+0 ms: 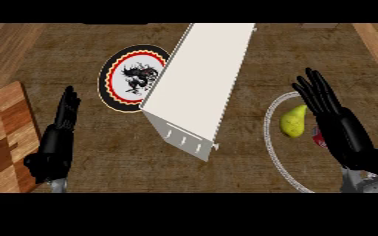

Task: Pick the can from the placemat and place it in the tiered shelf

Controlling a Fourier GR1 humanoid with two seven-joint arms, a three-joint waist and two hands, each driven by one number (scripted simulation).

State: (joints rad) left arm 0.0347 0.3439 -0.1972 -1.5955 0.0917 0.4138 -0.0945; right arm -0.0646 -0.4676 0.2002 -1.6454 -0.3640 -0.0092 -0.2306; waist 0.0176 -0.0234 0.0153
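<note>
A red can (318, 136) shows only as a sliver on the round grey-rimmed placemat (270, 130) at the right, mostly hidden behind my right hand (341, 127). That hand is open, fingers straight and pointing away from me, right over the can's near side. The white tiered shelf (199, 80) stands in the middle of the counter, its lower tier edge (184, 140) facing me. My left hand (57, 140) rests open at the lower left, fingers up, far from the can.
A yellow-green pear (294, 121) lies on the same placemat, just left of the can. A round black, red and white mat (129, 77) lies left of the shelf, partly behind it. A wooden board (15, 130) sits at the left edge.
</note>
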